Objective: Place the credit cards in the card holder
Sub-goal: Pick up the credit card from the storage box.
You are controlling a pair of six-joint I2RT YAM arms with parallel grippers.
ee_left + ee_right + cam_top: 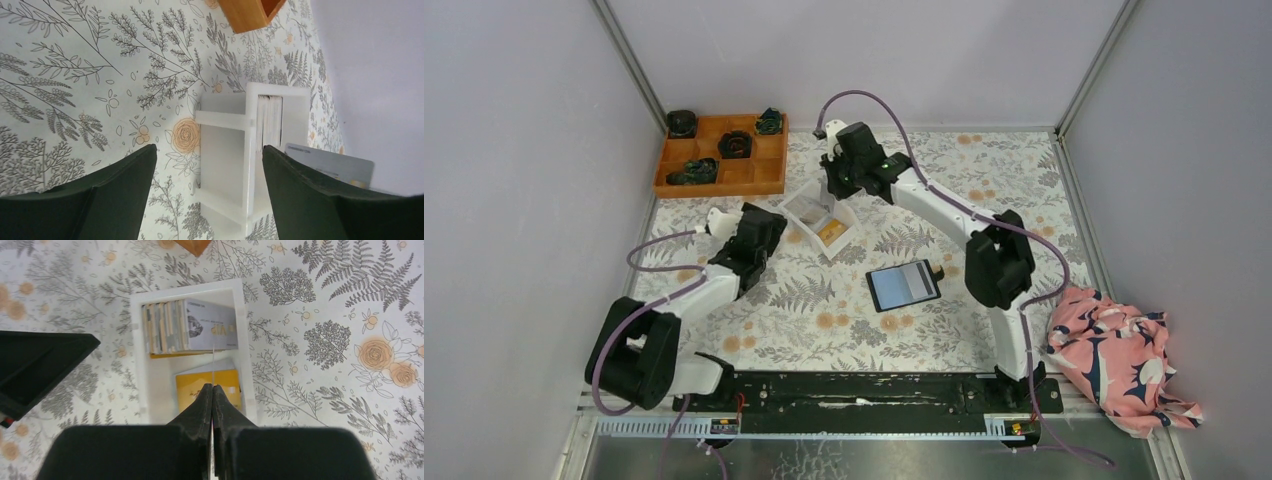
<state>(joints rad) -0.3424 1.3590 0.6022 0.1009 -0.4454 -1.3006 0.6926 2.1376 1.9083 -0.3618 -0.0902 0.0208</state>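
A white tray [796,203] holds the credit cards: a whitish-grey stack on edge [190,332] and an orange-yellow card lying flat [192,390]. My right gripper [212,388] hangs over the tray, shut on a thin card seen edge-on [212,365]. It is at the tray's far side in the top view [837,192]. My left gripper [207,150] is open and empty, low at the tray's left side [769,228]. The stack [270,120] and one whitish-grey card [340,167] show past its fingers. The card holder [904,285] lies open, bluish-grey face up, right of the tray.
An orange compartmented box [769,175] with dark items stands at the back left. A pink patterned cloth [1124,360] lies at the right edge. Grey walls enclose the floral table cover [844,330].
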